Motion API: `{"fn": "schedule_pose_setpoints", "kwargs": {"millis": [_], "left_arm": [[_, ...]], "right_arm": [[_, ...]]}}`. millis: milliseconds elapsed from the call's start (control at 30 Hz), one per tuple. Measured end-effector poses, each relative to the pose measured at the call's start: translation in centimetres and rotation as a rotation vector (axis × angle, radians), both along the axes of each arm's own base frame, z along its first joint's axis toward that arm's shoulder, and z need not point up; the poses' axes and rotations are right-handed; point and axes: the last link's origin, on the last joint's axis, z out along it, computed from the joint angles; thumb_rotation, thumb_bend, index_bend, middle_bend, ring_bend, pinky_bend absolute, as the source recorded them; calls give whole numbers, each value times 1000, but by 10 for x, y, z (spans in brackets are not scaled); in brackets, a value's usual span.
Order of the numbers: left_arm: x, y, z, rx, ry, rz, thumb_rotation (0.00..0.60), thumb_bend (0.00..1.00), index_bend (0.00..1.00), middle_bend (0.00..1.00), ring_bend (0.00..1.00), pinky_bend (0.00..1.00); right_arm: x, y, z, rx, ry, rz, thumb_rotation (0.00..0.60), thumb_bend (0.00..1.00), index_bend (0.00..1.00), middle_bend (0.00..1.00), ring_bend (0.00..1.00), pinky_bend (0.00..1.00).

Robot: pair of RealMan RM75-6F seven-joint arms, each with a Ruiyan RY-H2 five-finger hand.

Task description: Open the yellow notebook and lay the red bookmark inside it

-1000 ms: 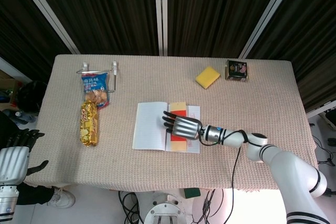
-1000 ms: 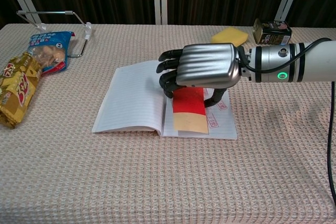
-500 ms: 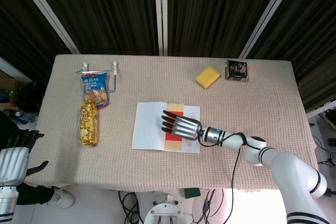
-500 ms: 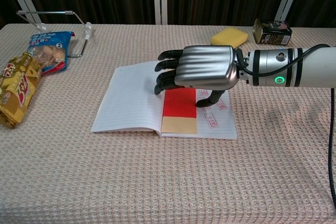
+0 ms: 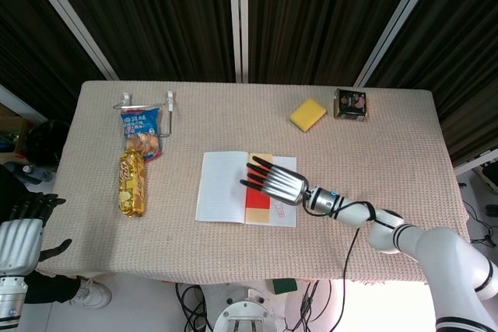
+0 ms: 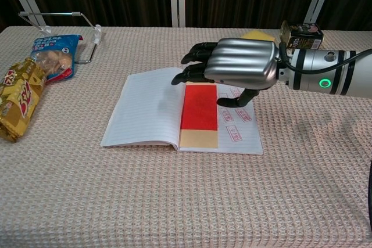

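My right hand [image 6: 241, 69] hangs above the open notebook [image 6: 145, 111], with the palm turned down and the fingers [image 6: 192, 68] spread apart and reaching toward the left. It holds nothing, and in the chest view it does not touch the page. The notebook lies flat in the middle of the tabletop [image 6: 186, 201]. The left page is lined, and the right page has some small red stamps. The bookmark [image 6: 199, 114] lies on the right page just beside the fold, with its long side along the fold. Most of it is red, and the end near me is tan. My hand covers only its far end.

My left hand [image 5: 23, 231] is low at the left, off the edge of the tabletop. It holds nothing and its fingers are apart.

At the far left lie two snack bags [image 6: 26, 79], and behind them stands a wire stand [image 6: 55, 15]. At the far right are a yellow sponge [image 5: 308, 114] and a small dark tin [image 5: 350, 103].
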Motion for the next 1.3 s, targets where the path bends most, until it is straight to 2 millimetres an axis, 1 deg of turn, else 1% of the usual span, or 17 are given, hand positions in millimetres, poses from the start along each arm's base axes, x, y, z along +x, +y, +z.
{"fn": "schedule_pose_setpoints", "kwargs": {"millis": [100,167,267,400,533,633,767,1300], "left_arm": [[1,2,-2,-6,-2,-5,600,0,272,219,141,152],[2,4,-3,-10,-2,-11,600,0,272,219,141,152],[4,6,-5,-14,-2,-17,600,0,272,219,141,152],[3,5,-4,-13,1,-10,600,0,272,219,141,152],[1,3,-3,-12,2,3,600,0,272,219,141,152],[0,2,-2,-11,1,12,600,0,272,219,141,152],[-1,1,-2,-10,1,14,600,0,272,219,141,152],[-1,1,-4,-9,-5,11,600,0,272,219,141,152]], "right_arm": [[-4,-7,7,-17,-32,-86,600,721,19,224,92,138],[-6,-14,10,-28,-48,-158,600,765,0,213,91,132],[-8,-25,10,-35,-52,-260,600,778,0,216,91,129],[-6,-39,0,-27,-24,-370,600,778,0,224,91,119],[4,-54,-15,-26,-12,-456,600,778,0,230,90,114],[10,-60,-22,-32,-14,-483,600,778,0,234,90,111],[13,-61,-27,-26,-12,-489,600,776,0,236,90,110],[14,-51,-36,3,12,-468,600,752,0,233,89,108]]}}
